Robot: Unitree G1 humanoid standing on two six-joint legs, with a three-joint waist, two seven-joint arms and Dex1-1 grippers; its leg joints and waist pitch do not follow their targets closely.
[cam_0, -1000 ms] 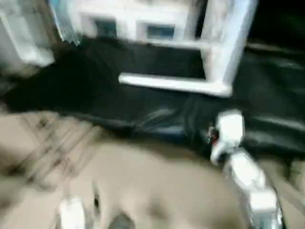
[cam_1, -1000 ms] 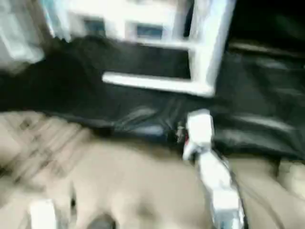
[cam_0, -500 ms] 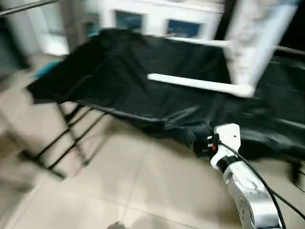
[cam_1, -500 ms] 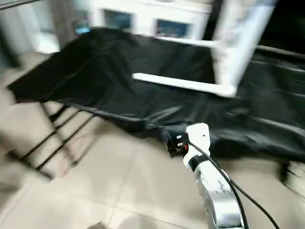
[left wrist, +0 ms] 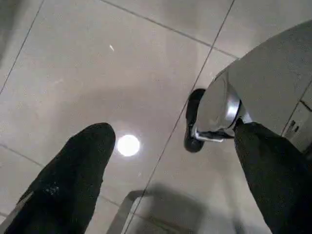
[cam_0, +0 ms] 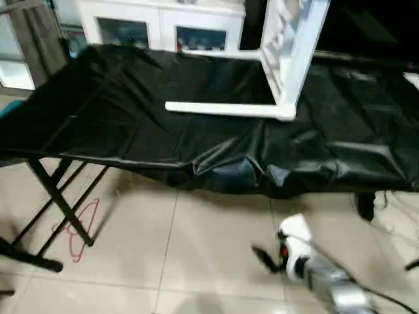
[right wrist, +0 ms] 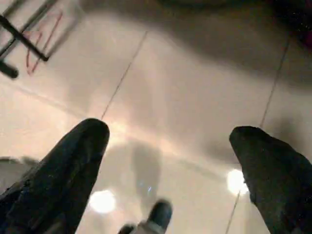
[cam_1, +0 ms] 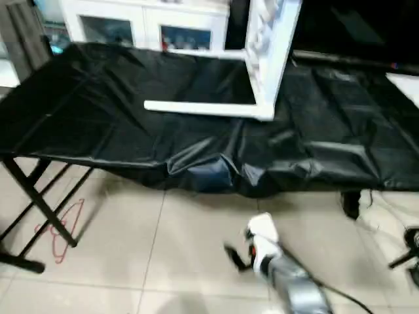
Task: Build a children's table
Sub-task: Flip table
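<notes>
The children's table lies on a black-covered work table. Its white tabletop (cam_0: 292, 46) stands on edge, ribbed side toward picture left. One white leg (cam_0: 219, 108) sticks out flat along the cloth from its lower corner, and a second leg (cam_0: 222, 55) runs behind it. My right gripper (cam_0: 263, 255) hangs low over the tiled floor, in front of the work table and apart from it. In the right wrist view its fingers (right wrist: 78, 161) stand wide apart with only floor between. My left gripper (left wrist: 173, 131) is open over floor tiles too, beside a grey part of my body (left wrist: 263, 92).
The black cloth (cam_0: 118, 111) drapes over a folding table with black crossed legs (cam_0: 55, 209). A white cabinet with glass doors (cam_0: 163, 26) stands behind. A red clothes hanger is on the floor at left. Cables (cam_0: 386, 209) trail at right.
The head camera has swung and steadied. My right gripper has dropped from the cloth's front edge down toward the floor. The children's table has not moved on the cloth.
</notes>
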